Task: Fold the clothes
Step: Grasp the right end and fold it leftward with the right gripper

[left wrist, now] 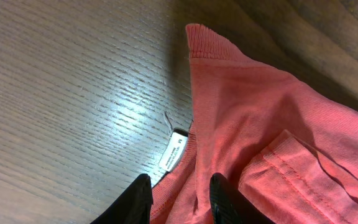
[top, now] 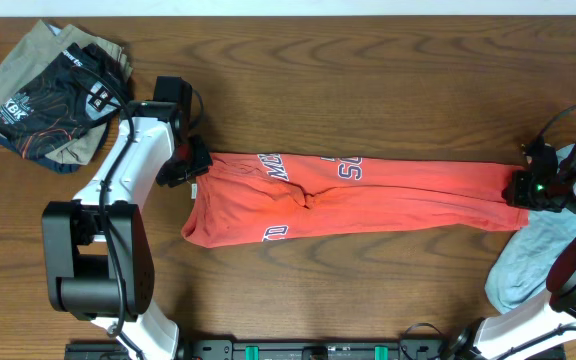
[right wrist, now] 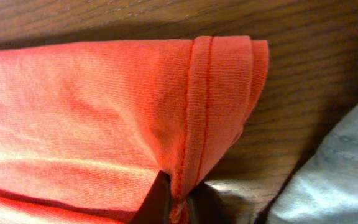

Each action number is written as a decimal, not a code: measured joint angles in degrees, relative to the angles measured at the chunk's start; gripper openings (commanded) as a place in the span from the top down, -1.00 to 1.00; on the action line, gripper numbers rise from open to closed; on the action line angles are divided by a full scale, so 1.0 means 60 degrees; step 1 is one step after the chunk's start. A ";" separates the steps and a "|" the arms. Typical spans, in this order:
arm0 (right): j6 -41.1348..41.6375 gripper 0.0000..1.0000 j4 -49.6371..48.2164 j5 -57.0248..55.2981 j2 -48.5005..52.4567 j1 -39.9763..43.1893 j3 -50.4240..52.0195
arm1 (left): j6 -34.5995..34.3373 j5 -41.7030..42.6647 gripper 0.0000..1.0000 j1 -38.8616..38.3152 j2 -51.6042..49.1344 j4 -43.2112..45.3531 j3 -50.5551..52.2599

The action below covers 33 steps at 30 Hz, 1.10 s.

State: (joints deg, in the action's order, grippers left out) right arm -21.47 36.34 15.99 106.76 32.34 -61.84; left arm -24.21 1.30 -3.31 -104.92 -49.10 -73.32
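Note:
The coral-red T-shirt lies folded lengthwise in a long band across the table, its white-edged navy lettering facing up. My left gripper is at the shirt's collar end. In the left wrist view its fingers are part open over the red collar fabric, beside the white label. My right gripper is at the shirt's right end. Its fingers are pinched shut on the hem. The pale blue-grey garment lies crumpled at the right, partly under the right arm, and also shows in the right wrist view.
A pile of other clothes, khaki and dark with print, lies at the back left corner. The wooden table shows bare behind and in front of the shirt. The left arm's base stands at the front left.

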 measured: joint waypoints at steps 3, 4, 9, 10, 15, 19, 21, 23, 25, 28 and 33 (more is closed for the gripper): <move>0.0095 0.98 0.0000 0.0018 0.0000 0.0004 0.0000 | 0.0004 0.0000 0.34 0.0000 0.0000 -0.0007 0.0000; 0.0204 0.97 0.0000 0.0022 0.0000 0.0004 -0.0004 | 0.0004 0.0000 0.35 0.0000 0.0000 -0.0025 0.0000; 0.0994 0.98 0.0608 0.0015 0.0000 0.0004 -0.0368 | 0.0004 0.0004 0.34 0.0000 0.0000 -0.0164 0.0000; 0.1104 0.98 0.0852 0.0015 0.0000 0.0000 -0.0546 | 0.0004 0.0000 0.34 0.0000 0.0000 -0.0175 0.0000; 0.1504 0.98 0.2736 0.0098 0.0004 -0.0138 -0.2146 | 0.0004 0.0004 0.35 0.0000 0.0000 -0.0193 0.0000; 0.1614 0.97 0.3792 0.0091 0.0004 -0.0863 -0.3027 | 0.0004 0.0004 0.35 0.0000 0.0000 -0.0204 0.0000; 0.1690 0.98 0.4109 0.0080 0.0000 -0.1428 -0.3111 | 0.0004 0.0004 0.34 0.0000 0.0000 -0.0204 0.0000; 0.1752 0.98 0.4350 0.0091 0.0000 -0.2022 -0.3111 | 0.0004 0.0000 0.35 0.0000 0.0000 -0.0204 0.0000; 0.1825 0.98 0.4473 0.0095 0.0004 -0.2696 -0.3111 | 0.0004 0.0004 0.34 0.0000 0.0000 -0.0204 0.0000; 0.2062 0.97 0.4503 0.0095 0.0000 -0.3708 -0.3111 | 0.0004 0.0000 0.35 0.0000 0.0000 -0.0204 0.0000; 0.2583 0.97 0.4393 0.0095 0.0004 -0.5173 -0.3111 | 0.0004 0.0000 0.34 0.0000 0.0000 -0.0204 0.0000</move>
State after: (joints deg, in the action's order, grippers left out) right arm -5.98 62.70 16.56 106.78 1.30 -80.51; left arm -24.18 1.30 -3.31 -104.92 -50.33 -73.32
